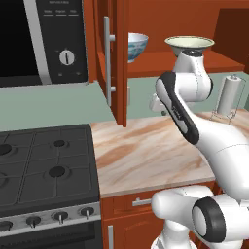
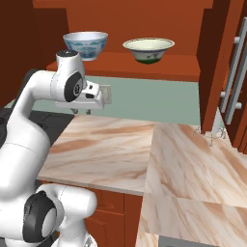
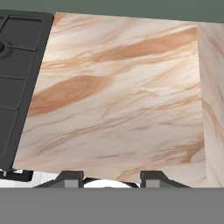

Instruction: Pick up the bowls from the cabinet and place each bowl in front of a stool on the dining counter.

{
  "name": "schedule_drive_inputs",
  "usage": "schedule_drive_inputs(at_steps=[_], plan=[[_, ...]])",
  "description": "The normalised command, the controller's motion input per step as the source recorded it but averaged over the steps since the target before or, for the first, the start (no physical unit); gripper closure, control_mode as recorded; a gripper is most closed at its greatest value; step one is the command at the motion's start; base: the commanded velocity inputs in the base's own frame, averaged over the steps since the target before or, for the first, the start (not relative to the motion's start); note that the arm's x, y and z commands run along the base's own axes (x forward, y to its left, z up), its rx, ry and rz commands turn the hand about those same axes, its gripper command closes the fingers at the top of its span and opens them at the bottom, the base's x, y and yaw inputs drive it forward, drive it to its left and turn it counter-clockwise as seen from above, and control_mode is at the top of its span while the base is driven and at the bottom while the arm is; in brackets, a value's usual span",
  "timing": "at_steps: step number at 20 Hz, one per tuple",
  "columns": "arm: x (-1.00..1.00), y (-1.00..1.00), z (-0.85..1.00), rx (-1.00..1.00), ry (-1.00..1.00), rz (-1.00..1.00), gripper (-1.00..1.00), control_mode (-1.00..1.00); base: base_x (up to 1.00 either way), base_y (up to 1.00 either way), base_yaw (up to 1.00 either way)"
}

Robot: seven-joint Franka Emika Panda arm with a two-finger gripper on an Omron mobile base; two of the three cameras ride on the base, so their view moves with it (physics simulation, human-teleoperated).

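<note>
Overhead, both bowls are sitting on the cabinet [image 2: 212,72] shelf: blue bowl [image 2: 85,45] at ten o'clock, cream bowl [image 2: 148,50] at twelve. Gripper [image 3: 111,177] is hovering over the worktop [image 3: 127,96], fingers apparently parted, gripping nothing.

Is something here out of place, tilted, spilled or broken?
Nothing stands out. Both bowls, the blue one and the cream one, stand upright on the open cabinet's shelf. The worktop shows no spill.
</note>
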Motion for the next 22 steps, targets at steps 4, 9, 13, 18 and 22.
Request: schedule_drive_inputs(at_steps=[4,9,13,18,22], plan=[[-0.31,-0.16,0.04,0.0,0.0,-0.07,-1.0,-1.0,0.0,0.0,0.0],[-0.94,-0.61,0.24,0.08,-0.02,-0.43,-1.0,-1.0,0.0,0.0,0.0],[-0.88,-0.46,0.31,0.11,-0.08,-0.5,-1.0,-1.0,0.0,0.0,0.0],[-0.74,-0.17,0.44,0.15,-0.16,-0.58,-1.0,-1.0,0.0,0.0,0.0],[-0.33,0.04,0.62,0.14,-0.31,-0.61,-1.0,-1.0,0.0,0.0,0.0]])
